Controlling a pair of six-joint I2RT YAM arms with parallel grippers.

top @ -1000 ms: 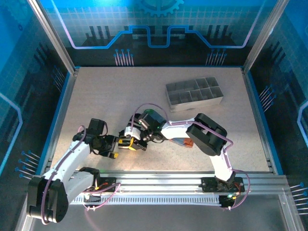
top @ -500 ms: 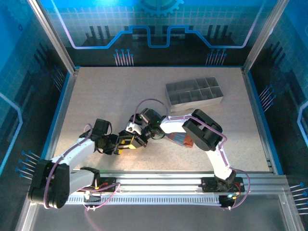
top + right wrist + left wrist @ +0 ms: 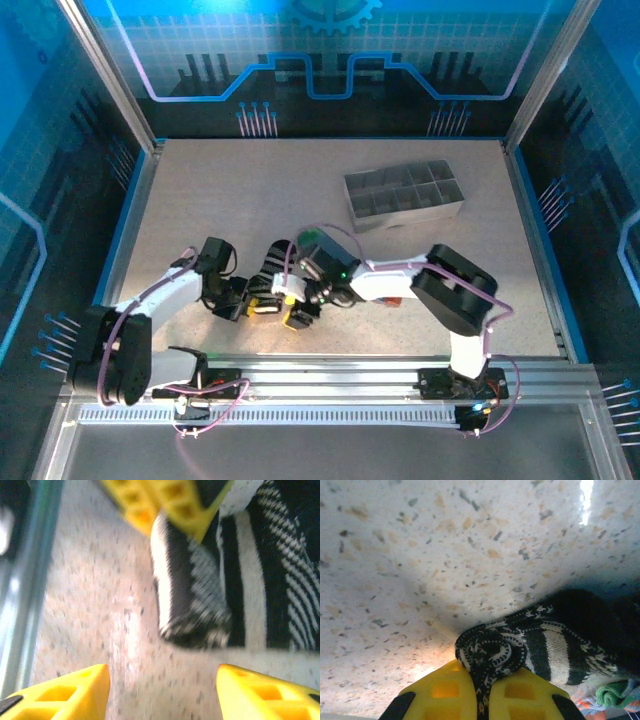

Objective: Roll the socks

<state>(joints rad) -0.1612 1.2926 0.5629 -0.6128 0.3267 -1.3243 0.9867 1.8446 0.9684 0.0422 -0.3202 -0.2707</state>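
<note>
The black sock with white stripes (image 3: 547, 645) lies on the speckled table, its near end curled into a small roll. My left gripper (image 3: 482, 700) is shut on that rolled end, with fabric pinched between the yellow fingers. In the top view the left gripper (image 3: 263, 307) sits low and left of centre. My right gripper (image 3: 162, 690) stands open just short of the black sock (image 3: 225, 580), nothing between its fingers. In the top view the right gripper (image 3: 297, 316) is beside the left one. The second sock shows a green cuff (image 3: 610, 696) and an orange-red toe (image 3: 391, 298) under the right arm.
A grey divided tray (image 3: 400, 215) stands at the back right of the table. The metal rail (image 3: 330, 375) runs along the near edge, close to both grippers. The left arm's yellow fingers (image 3: 165, 505) appear at the top of the right wrist view.
The left gripper has closed on the sock's rolled end. The right gripper has opened and let go of the sock; its elbow has swung right and nearer.
</note>
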